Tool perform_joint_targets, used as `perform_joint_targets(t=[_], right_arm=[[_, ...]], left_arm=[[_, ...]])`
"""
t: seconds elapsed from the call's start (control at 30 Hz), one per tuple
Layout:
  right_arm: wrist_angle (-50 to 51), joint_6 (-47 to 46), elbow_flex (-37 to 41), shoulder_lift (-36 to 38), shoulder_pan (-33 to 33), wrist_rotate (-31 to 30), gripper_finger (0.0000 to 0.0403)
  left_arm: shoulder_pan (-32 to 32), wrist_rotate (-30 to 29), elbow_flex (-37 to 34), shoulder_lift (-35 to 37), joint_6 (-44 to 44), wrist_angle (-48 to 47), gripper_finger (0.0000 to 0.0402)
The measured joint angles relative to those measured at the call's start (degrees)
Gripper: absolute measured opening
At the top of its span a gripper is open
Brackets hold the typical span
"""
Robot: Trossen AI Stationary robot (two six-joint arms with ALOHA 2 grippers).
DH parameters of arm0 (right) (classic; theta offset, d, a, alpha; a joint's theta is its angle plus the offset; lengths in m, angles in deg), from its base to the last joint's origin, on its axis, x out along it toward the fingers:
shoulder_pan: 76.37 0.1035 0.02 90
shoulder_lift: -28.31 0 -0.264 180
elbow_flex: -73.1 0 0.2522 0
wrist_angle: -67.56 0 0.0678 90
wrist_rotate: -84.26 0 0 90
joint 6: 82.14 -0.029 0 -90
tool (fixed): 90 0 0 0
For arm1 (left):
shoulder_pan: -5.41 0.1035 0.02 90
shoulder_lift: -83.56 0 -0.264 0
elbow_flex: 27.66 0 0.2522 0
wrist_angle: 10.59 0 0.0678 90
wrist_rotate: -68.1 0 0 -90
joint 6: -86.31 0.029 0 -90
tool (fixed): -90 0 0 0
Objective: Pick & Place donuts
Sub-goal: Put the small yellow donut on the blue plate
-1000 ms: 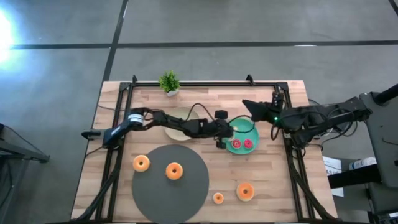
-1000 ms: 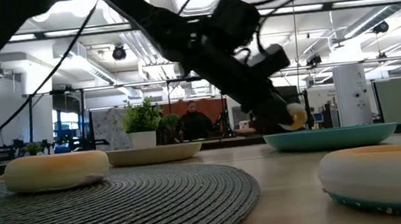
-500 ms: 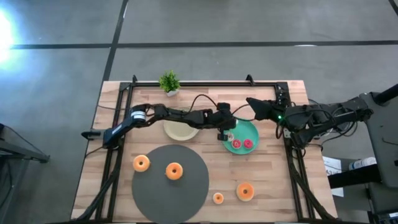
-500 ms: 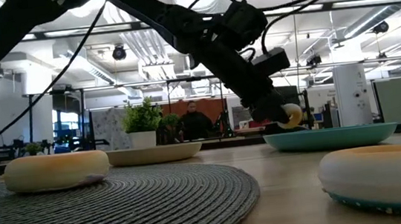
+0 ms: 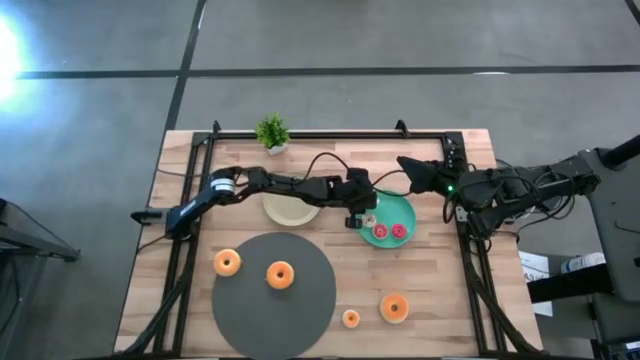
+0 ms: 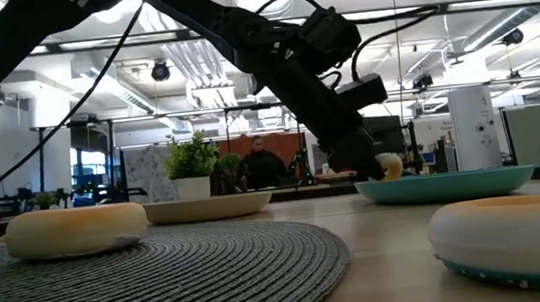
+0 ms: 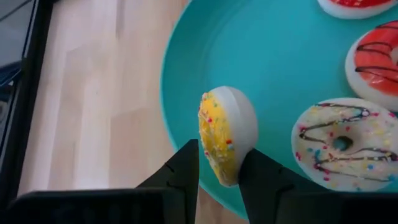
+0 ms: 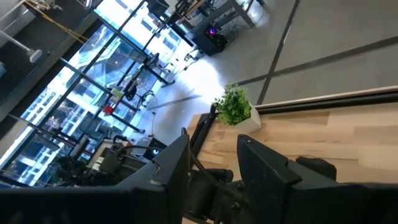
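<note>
Left tool point(image 7: 219, 168) over the teal round plate point(image 7: 261, 74), jaws parted either side of a small yellow-sprinkled white donut point(image 7: 227, 134) standing on edge on the plate's left edge; gripped or just freed, cannot tell. Three more frosted donuts just beyond. Four orange-tan donuts left: two on dark grey round mat point(image 5: 300, 300), two on wooden surface. Right tool point(image 8: 211, 162) parked aside, part-open, empty. No readable writing.

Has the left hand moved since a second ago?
Yes. The left hand went from the near-left rim of the round teal plate toward the small green potted plant, over the plate.
</note>
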Motion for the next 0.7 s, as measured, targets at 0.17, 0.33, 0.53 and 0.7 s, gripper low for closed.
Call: perform_joint_targets(t=[0.17, 0.33, 0.53, 0.7], right_arm=[[0.0, -0.2, 0.1, 0.0, 0.0, -0.2, 0.0129], [0.0, -0.2, 0.1, -0.1, 0.0, -0.2, 0.0130], [0.0, -0.4, 0.1, -0.1, 0.0, -0.2, 0.0130], [0.0, -0.4, 0.1, -0.1, 0.0, -0.1, 0.0130]], left_arm=[[0.1, -3.4, 0.0, 0.0, 0.0, 0.2, 0.0078], [0.2, -1.7, 0.0, 0.0, 1.9, -0.5, 0.0078], [0.2, 8.1, 0.0, 0.0, 4.5, -3.5, 0.0078], [0.2, 6.6, 0.3, 0.0, 5.2, -5.6, 0.0078]])
